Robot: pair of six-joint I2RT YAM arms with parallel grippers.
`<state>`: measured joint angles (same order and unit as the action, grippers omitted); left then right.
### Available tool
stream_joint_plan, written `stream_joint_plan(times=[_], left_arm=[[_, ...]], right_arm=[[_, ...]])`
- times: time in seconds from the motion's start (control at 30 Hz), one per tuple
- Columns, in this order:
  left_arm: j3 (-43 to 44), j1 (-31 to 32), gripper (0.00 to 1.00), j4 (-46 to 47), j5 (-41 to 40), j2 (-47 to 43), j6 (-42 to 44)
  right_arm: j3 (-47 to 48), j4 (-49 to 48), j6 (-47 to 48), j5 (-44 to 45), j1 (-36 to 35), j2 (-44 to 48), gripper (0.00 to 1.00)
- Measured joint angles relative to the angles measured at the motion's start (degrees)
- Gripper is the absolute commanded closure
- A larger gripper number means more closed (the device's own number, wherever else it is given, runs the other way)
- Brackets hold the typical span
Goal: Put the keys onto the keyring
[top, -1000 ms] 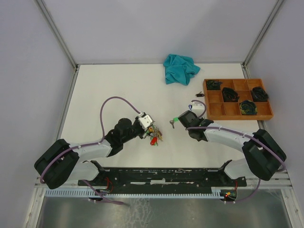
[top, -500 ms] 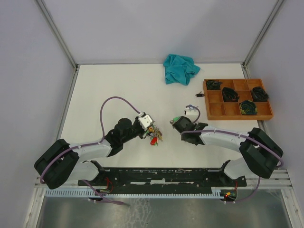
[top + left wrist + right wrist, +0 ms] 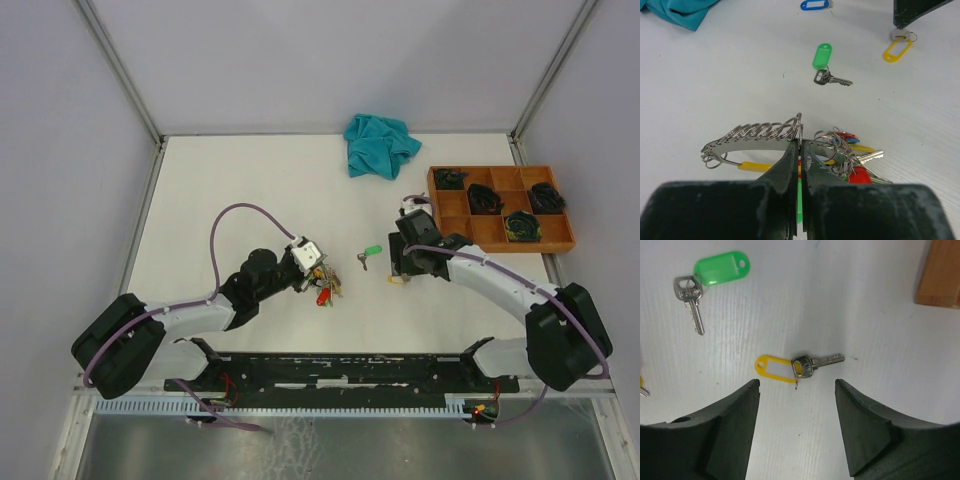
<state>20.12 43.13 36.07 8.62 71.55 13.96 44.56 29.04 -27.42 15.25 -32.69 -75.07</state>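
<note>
My left gripper (image 3: 801, 145) is shut on the keyring (image 3: 752, 135), a silver wire arc strung with small loops, held just above the table. Several keys (image 3: 855, 162) with red, yellow and blue tags hang bunched on it; from above the bunch (image 3: 325, 291) sits at the left gripper (image 3: 317, 270). A green-tagged key (image 3: 369, 255) lies loose on the table between the arms. My right gripper (image 3: 797, 384) is open and hovers over a yellow-tagged key (image 3: 790, 367), which lies flat on the table just ahead of its fingertips. The green-tagged key (image 3: 710, 274) lies to its upper left.
A wooden compartment tray (image 3: 505, 246) with dark items stands at the right, its corner (image 3: 942, 275) close to the right gripper. A teal cloth (image 3: 380, 145) lies at the back. A blue-tagged key (image 3: 816, 5) lies beyond the green one.
The right gripper opened. It also rose slightly, over the yellow-tagged key. The left arm has not moved.
</note>
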Motion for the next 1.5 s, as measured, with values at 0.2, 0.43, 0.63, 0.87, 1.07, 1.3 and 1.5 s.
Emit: stream_joint_plan(times=[0.2, 0.43, 0.63, 0.87, 1.07, 1.3, 1.5], left_arm=[[0.00, 0.00, 0.97, 0.00, 0.59, 0.00, 0.00], [0.00, 0.00, 0.97, 0.00, 0.85, -0.04, -0.02], [0.00, 0.00, 0.97, 0.00, 1.03, -0.04, -0.02], [0.00, 0.00, 0.97, 0.00, 1.66, -0.04, -0.07], [0.00, 0.00, 0.97, 0.00, 2.29, -0.04, -0.26], [0.00, 0.00, 0.97, 0.00, 2.49, -0.09, -0.33], [0.00, 0.00, 0.97, -0.04, 2.47, -0.57, -0.33]], right_arm=[[4.55, -2.69, 5.68, -9.44, 5.27, -9.16, 0.33], [6.21, -3.72, 6.27, -13.90, 7.85, -15.96, 0.32], [6.05, -2.16, 5.01, -14.84, 8.11, -16.37, 0.33], [0.76, 0.83, 0.96, -17.40, 8.11, -10.73, 0.35], [-3.17, -0.87, -5.25, -23.08, 7.78, -7.17, 0.37], [-3.69, -6.73, -10.36, -24.72, 2.93, -8.22, 0.36], [-1.75, -9.97, -11.13, -21.99, 1.49, -10.58, 0.36]])
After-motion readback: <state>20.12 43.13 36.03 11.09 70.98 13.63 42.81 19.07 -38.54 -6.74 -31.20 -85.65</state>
